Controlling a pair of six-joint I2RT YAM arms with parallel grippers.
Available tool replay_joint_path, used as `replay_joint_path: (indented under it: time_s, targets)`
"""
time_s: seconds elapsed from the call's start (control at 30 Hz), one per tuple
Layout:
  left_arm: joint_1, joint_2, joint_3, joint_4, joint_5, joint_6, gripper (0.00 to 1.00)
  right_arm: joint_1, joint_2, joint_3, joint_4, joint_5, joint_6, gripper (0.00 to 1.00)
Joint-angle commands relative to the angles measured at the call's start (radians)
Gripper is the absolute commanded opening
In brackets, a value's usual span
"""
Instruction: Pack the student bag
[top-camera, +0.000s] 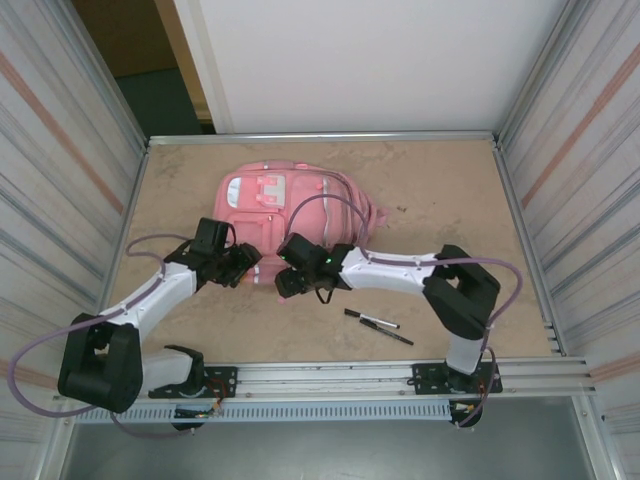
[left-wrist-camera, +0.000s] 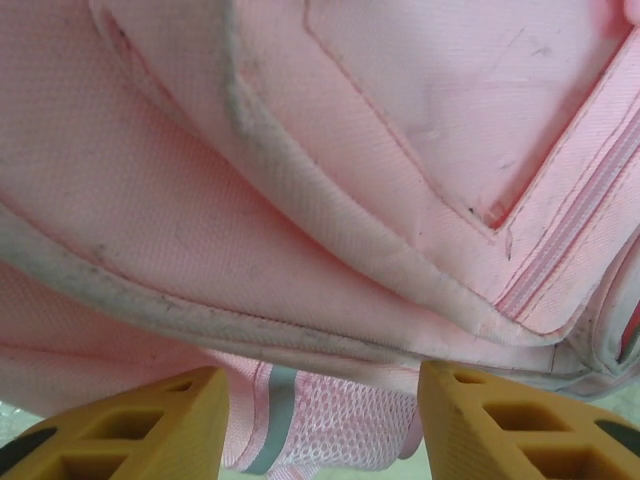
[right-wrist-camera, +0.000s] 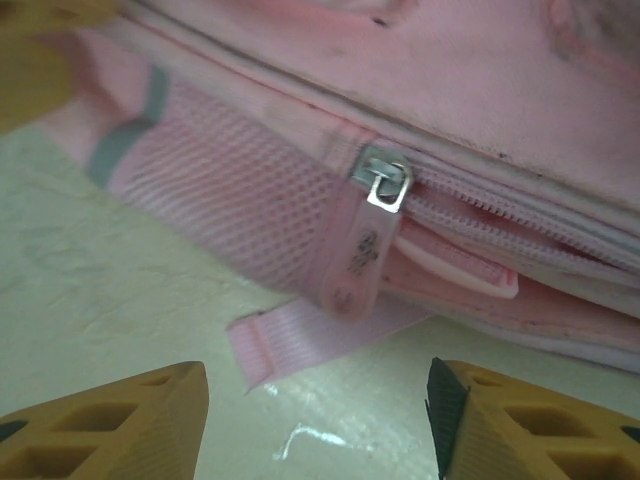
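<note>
Here, step in hand: judged to be opening the bag (top-camera: 290, 205); the zip looked open beside its slider, and two pens (top-camera: 372, 321) lay unpacked on the table (top-camera: 450, 180).
Bag: lay flat at mid-table, front pockets up, its near edge just ahead of both grippers.
Left gripper (top-camera: 240, 268): jaws were spread with nothing pinched; pink fabric folds hung close over the fingers (left-wrist-camera: 130, 430), and the mesh pocket (left-wrist-camera: 340, 435) showed in the gap between them.
Right gripper (top-camera: 292, 283): jaws were spread and held nothing.
Puller (right-wrist-camera: 360, 250): hung from the zip's metal slider (right-wrist-camera: 385, 185), ahead of the right jaws' gap and apart from both fingers.
Strap end (right-wrist-camera: 300, 340): lay on the table between puller and jaws.
Next move: probably called for the right jaws to advance, close on the puller and draw it along the zip, while the left pinned the fabric against sliding.
Risk: the jaws might have caught the strap end instead.
</note>
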Motion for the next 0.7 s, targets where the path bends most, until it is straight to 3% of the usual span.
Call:
replay_joint_path:
  time_s: [0.0,0.2,0.4,0.67]
  targets:
    - [0.002,-0.013,-0.033,0.045,-0.031,-0.047,0.5,-0.036,0.04,0.073,-0.027,-0.007,0.11,0.56]
    - [-0.003,-0.006,-0.05,0.081,0.009,-0.057,0.49,-0.083,0.062,0.083,0.019,-0.068,0.145,0.5]
    - [-0.02,0.0,-0.067,0.122,0.028,-0.091,0.47,-0.11,0.132,0.129,0.033,-0.172,0.166,0.25]
    - [-0.046,0.026,-0.057,0.149,0.021,-0.117,0.48,-0.096,0.085,0.119,-0.001,-0.112,0.171,0.0]
